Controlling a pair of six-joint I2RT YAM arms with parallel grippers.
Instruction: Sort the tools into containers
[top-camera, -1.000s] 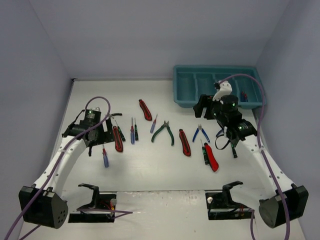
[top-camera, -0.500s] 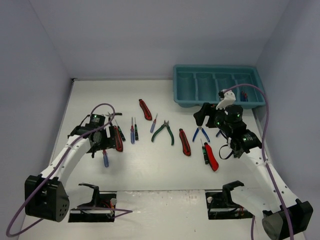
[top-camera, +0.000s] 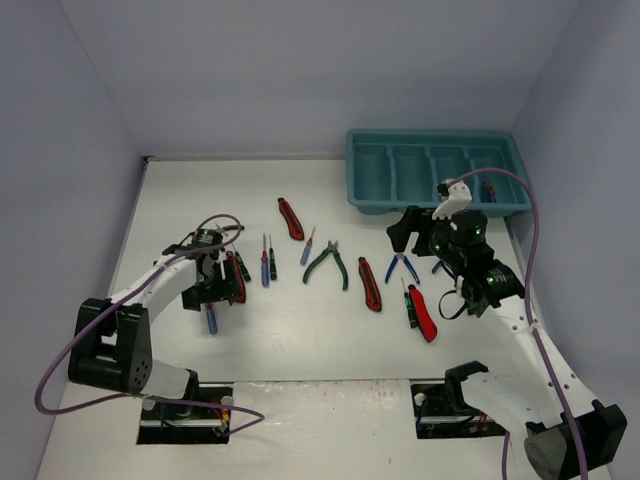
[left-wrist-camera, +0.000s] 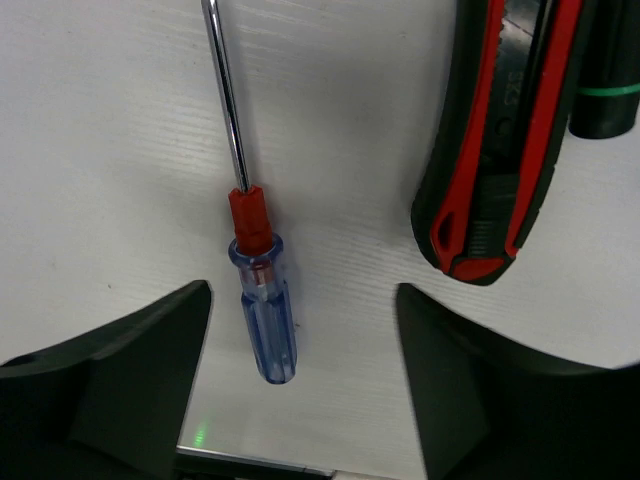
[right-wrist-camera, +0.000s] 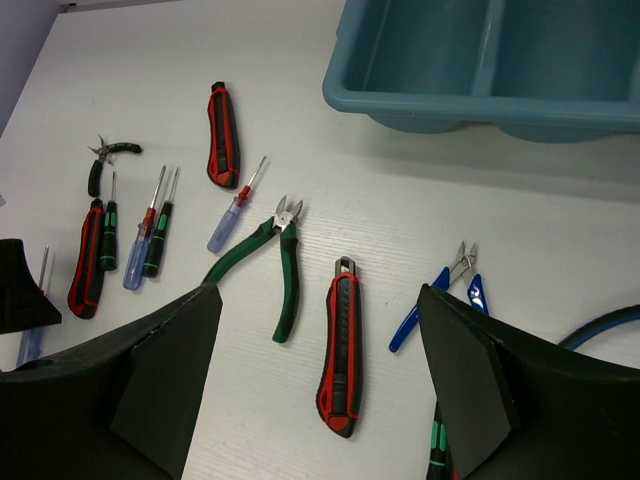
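My left gripper (left-wrist-camera: 300, 350) stands spread, holding nothing, its matte black fingers (left-wrist-camera: 120, 380) flanking a screwdriver (left-wrist-camera: 265, 330) with clear blue handle, red collar and shiny round shaft pointing to 12 o'clock. My right gripper (right-wrist-camera: 315, 380) hangs open too; the smooth teal tray (right-wrist-camera: 430, 112) lies at 1 o'clock.
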